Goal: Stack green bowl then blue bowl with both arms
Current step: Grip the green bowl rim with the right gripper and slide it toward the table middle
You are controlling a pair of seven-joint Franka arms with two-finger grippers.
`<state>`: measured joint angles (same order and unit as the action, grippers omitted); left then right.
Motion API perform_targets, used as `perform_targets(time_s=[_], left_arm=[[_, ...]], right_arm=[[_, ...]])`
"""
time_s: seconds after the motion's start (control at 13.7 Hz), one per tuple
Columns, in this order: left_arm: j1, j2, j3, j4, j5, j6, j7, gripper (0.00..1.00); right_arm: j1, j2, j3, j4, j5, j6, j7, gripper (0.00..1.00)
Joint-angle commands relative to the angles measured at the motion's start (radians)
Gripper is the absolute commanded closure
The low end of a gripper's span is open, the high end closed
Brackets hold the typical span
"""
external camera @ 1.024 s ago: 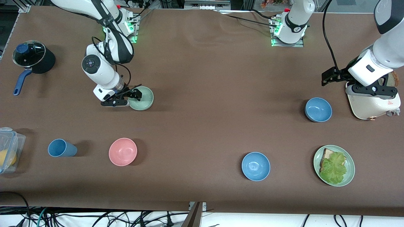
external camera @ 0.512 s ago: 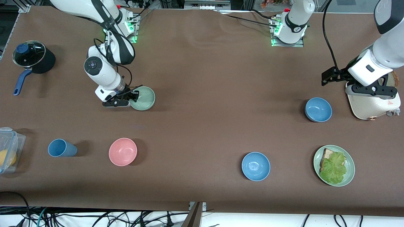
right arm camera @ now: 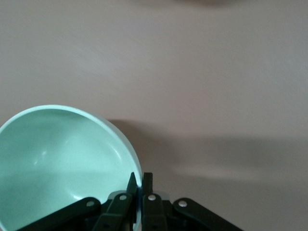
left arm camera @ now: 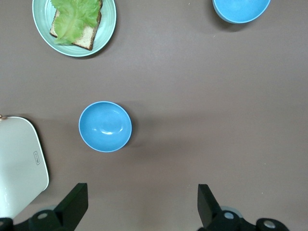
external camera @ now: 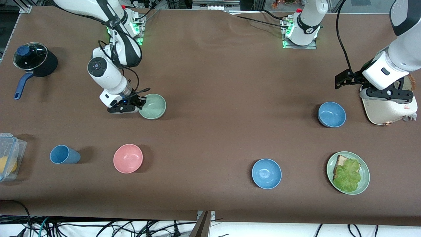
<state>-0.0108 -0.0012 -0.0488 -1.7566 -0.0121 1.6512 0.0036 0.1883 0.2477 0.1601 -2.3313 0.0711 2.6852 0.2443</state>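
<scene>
Brown table (external camera: 210,131), cables along its edge, green bowl (external camera: 152,106)

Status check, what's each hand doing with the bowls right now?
Right hand shut on green bowl rim. Left hand open, waiting over toaster, beside blue bowl. Nothing in the way.

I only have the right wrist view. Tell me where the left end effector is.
Observer: The left end effector hangs open over the white appliance, at the left arm's end of the table.
Operator: Name what lies nearer to the front camera than the green bowl.
Observer: A pink bowl, apart from the green bowl.
Operator: Report the blue bowl.
Observer: The blue bowl sits upright on the table beside the appliance, with nothing touching it.
</scene>
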Motion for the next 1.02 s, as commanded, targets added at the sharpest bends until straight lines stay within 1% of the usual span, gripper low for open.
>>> perform_targets(time_s=[0.0,0.15,0.29,0.37,0.51,0.66,0.73,0.95], left_arm=[[0.000,0.013,0.001,0.029,-0.015,-0.021,-0.011,0.00],[0.000,0.013,0.001,0.029,-0.015,-0.021,-0.011,0.00],[0.000,0.013,0.001,0.029,-0.015,-0.021,-0.011,0.00],[0.000,0.013,0.001,0.029,-0.015,-0.021,-0.011,0.00],[0.000,0.013,0.001,0.029,-0.015,-0.021,-0.011,0.00],[0.000,0.013,0.001,0.029,-0.015,-0.021,-0.011,0.00],[0.000,0.013,0.001,0.029,-0.015,-0.021,-0.011,0.00],[0.000,0.013,0.001,0.029,-0.015,-0.021,-0.011,0.00]], right_arm=[[0.038,0.072,0.053,0.192,0.004,-0.112,0.129,1.00],[0.107,0.183,0.052,0.384,0.001,-0.201,0.255,1.00],[0.184,0.290,0.050,0.556,-0.014,-0.260,0.373,1.00],[0.216,0.344,0.049,0.635,-0.017,-0.278,0.415,1.00],[0.278,0.445,0.044,0.757,-0.045,-0.286,0.481,1.00],[0.318,0.528,0.044,0.845,-0.095,-0.285,0.548,1.00],[0.327,0.553,0.044,0.866,-0.118,-0.281,0.565,1.00],[0.355,0.587,0.035,0.880,-0.128,-0.271,0.578,1.00]])
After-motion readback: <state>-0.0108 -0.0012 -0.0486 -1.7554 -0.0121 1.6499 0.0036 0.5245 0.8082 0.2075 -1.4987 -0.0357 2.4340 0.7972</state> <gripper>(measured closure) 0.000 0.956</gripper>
